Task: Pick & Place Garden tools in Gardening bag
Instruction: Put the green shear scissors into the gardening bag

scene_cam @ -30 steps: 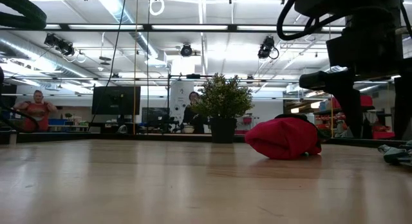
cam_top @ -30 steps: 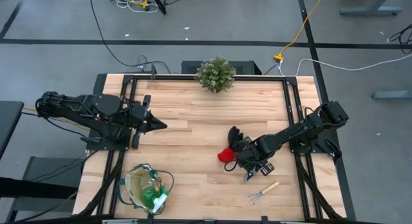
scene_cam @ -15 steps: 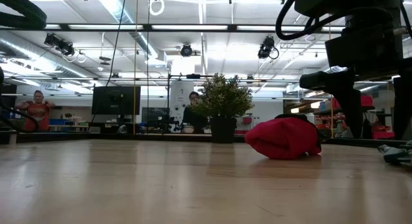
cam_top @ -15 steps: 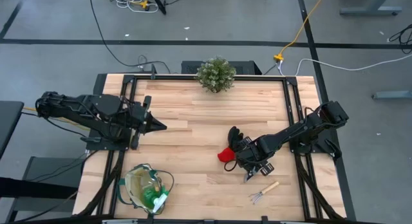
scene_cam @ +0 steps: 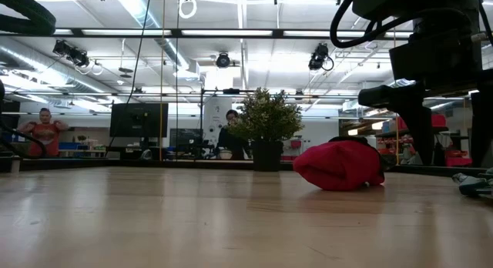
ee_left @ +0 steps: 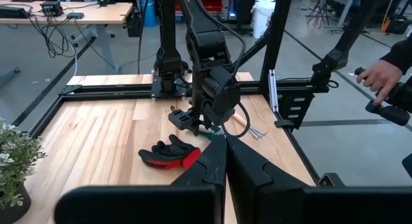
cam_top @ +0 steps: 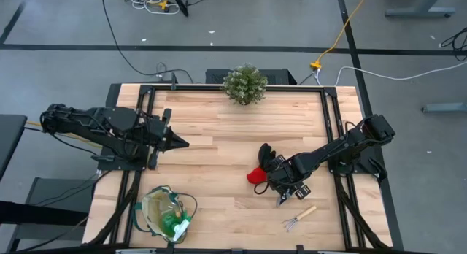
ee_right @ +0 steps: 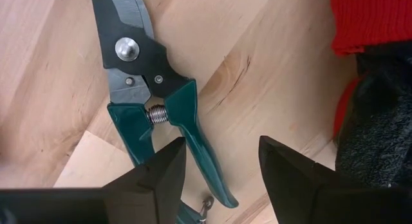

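The pruning shears (ee_right: 151, 102) with teal-green handles lie flat on the table. My right gripper (ee_right: 222, 150) is open just above them, one finger on either side of a handle; it also shows in the high view (cam_top: 284, 188). The black-and-red glove (cam_top: 261, 168) lies beside it, toward the table's left. A wooden-handled rake (cam_top: 299, 217) lies nearer the front edge. The tan gardening bag (cam_top: 168, 212) stands at the front left with a green spray bottle (cam_top: 176, 225) inside. My left gripper (cam_top: 180, 143) is shut and empty at the table's left.
A bushy potted plant (cam_top: 244, 84) stands at the table's far edge. Black frame rails (cam_top: 332, 122) run along the table's sides. A person's hand (ee_left: 386, 76) holding a control handle shows beyond the table in the left wrist view. Bare wood lies between the arms.
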Tool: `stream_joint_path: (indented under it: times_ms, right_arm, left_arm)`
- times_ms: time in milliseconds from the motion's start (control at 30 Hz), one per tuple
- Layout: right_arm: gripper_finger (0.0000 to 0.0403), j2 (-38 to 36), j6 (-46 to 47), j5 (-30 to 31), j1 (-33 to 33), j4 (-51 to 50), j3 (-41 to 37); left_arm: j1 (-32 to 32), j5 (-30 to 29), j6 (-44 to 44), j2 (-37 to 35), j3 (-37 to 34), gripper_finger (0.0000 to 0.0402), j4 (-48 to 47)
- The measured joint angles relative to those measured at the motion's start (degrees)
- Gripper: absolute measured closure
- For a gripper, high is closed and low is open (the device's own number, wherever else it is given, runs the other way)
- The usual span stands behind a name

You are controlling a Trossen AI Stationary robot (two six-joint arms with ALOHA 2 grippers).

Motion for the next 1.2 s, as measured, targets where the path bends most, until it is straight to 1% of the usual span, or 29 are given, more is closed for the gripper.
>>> stream_joint_path:
  times_ms: [633,1200]
  right_arm:
    - [0.0206,0.00,-0.01,0.00,0.00,0.02,0.00]
    - [0.0206,0.02,0.16,0.00,0.02,0.48,-0.02]
  left_arm:
    - [0.01,0.00,-0.55,-0.03,0.01,0.0385,0.99]
    - [0.01,-0.02,-0.11,-4.51,0.01,0.0385,1.42]
